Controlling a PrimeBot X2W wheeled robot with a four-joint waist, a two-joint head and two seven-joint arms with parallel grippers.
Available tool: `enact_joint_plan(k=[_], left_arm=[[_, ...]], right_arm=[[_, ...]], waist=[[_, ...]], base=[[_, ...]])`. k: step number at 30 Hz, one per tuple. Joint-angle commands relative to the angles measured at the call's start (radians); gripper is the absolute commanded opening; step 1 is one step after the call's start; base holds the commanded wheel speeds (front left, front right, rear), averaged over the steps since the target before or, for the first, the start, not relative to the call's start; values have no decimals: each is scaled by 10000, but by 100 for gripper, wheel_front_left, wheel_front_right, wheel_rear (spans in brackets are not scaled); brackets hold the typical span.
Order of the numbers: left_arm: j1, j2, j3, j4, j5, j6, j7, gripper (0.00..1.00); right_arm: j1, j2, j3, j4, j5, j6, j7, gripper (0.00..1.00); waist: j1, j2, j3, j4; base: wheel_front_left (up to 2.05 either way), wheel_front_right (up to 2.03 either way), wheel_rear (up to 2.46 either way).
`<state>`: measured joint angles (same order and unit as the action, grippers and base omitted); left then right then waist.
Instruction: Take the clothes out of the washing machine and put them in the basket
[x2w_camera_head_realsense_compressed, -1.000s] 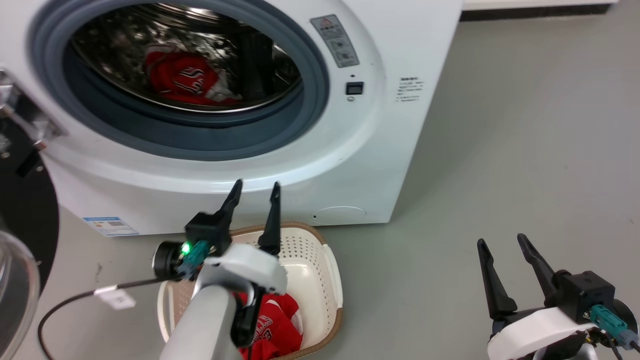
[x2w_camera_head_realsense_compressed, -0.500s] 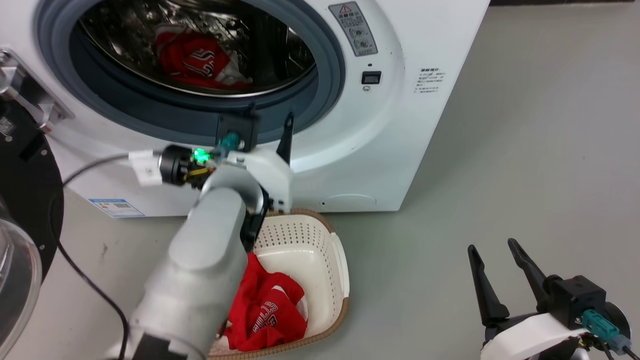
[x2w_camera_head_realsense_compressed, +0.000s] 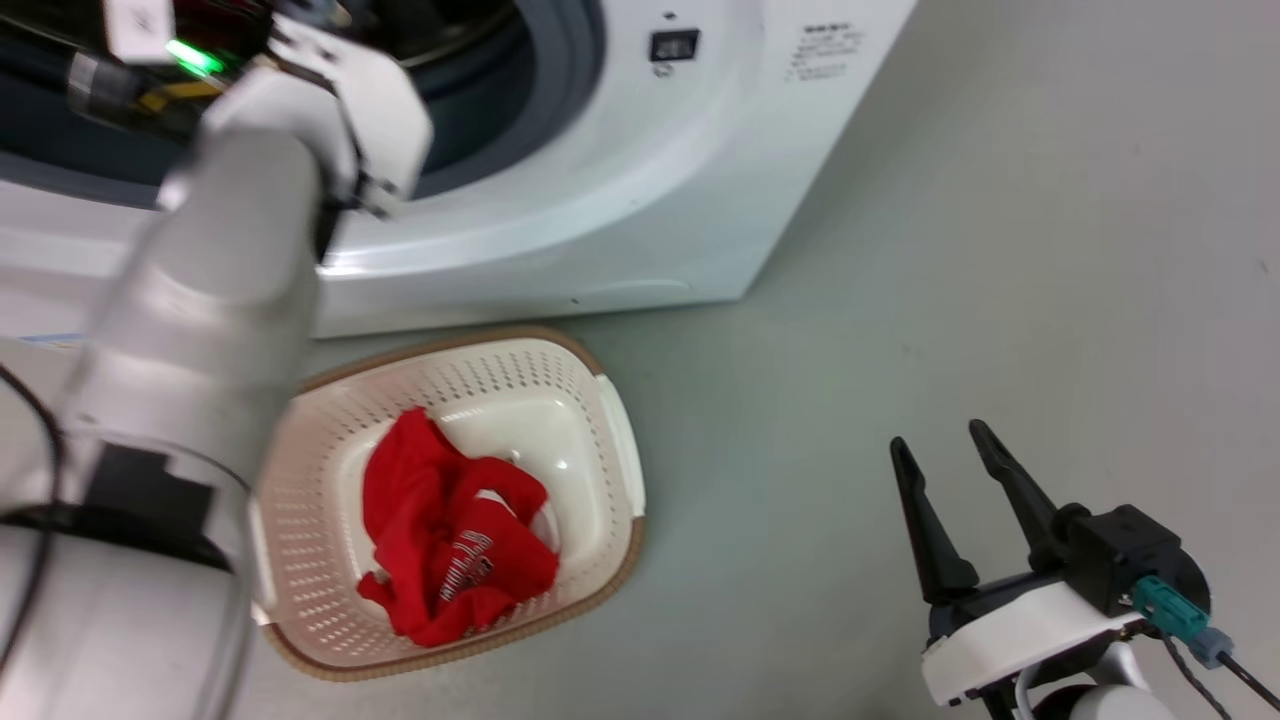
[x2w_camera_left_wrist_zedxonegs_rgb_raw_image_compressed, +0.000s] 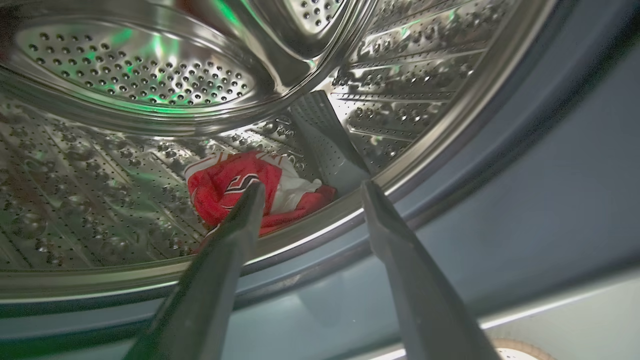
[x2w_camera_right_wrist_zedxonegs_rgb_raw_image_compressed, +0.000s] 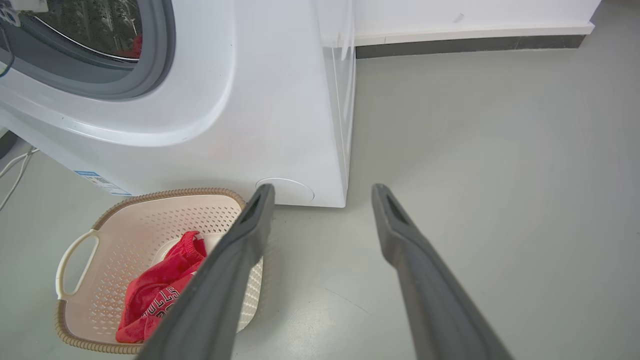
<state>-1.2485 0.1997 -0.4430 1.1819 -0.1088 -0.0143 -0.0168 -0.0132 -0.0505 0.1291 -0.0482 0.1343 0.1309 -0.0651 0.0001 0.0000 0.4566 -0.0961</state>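
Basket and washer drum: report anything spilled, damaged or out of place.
Nothing stands out. The basket sits upright on the floor with one red jersey crumpled inside it, and nothing hangs over its rim. The second jersey lies in the drum, not yet taken out.

Red against white, cream and steel.
A bright red jersey (x2w_camera_head_realsense_compressed: 450, 545) with white lettering is seen in the cream basket (x2w_camera_head_realsense_compressed: 450, 380), which is dotted with perforations and edged by a brown woven-look rim. A second red jersey (x2w_camera_left_wrist_zedxonegs_rgb_raw_image_compressed: 235, 187), trimmed in white and black, is shown in the silvery perforated drum (x2w_camera_left_wrist_zedxonegs_rgb_raw_image_compressed: 125, 90) of the white washing machine (x2w_camera_head_realsense_compressed: 600, 200), ringed in grey.
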Motion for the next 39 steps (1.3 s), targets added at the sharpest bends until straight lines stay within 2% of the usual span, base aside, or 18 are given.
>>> enact_joint_plan(k=[1, 6, 12, 18, 23, 33, 34, 36, 37, 39], left_arm=[[-463, 260, -110, 189, 168, 11, 216, 100], [-1552, 1266, -442, 517, 584, -66, 924, 100], [-2586, 2156, -657, 687, 863, 70, 1911, 100], [-3110, 2898, -768, 808, 927, -66, 2935, 100], [-3363, 3307, -875, 847, 990, 8, 3680, 100], [-3593, 3556, -1137, 907, 1064, 164, 5239, 100], [-3586, 3559, -1150, 912, 1048, 236, 5399, 65], [-3558, 3562, -1139, 884, 984, 313, 5629, 8], [-3532, 3584, -1141, 870, 967, 371, 5734, 0], [-3505, 3633, -1094, 799, 880, 441, 5853, 0]], right_arm=[[-192, 6, 99, 121, 92, -3, -132, 100], [-472, 6, 443, 443, 413, -3, -444, 100], [-799, 9, 789, 872, 801, -5, -882, 100], [-941, 12, 1163, 1244, 1101, -5, -1226, 100], [-935, 10, 1381, 1379, 1200, -3, -1408, 100], [-889, 9, 1492, 1488, 1312, -5, -1556, 100], [-908, 7, 1497, 1501, 1321, -5, -1547, 100], [-969, 7, 1517, 1524, 1337, -3, -1538, 100], [-998, 7, 1527, 1535, 1342, -5, -1541, 100], [-1044, 7, 1545, 1560, 1355, -5, -1543, 100]], waist=[[-1, 0, 646, -546], [-1, 0, 1366, -1226], [-1, 0, 2273, -1952], [-1, 0, 2718, -2439], [-1, 0, 2935, -2659], [-1, 0, 3196, -2722], [-1, 0, 3194, -2716], [-1, 0, 3186, -2712], [-1, 0, 3178, -2716], [-1, 0, 3152, -2735]], base=[[0, 0, 0], [0, 0, 0], [0, 0, 0], [0, 0, 0], [0, 0, 0], [0, 0, 0], [0, 0, 0], [0, 0, 0], [0, 0, 0], [0, 0, 0]])
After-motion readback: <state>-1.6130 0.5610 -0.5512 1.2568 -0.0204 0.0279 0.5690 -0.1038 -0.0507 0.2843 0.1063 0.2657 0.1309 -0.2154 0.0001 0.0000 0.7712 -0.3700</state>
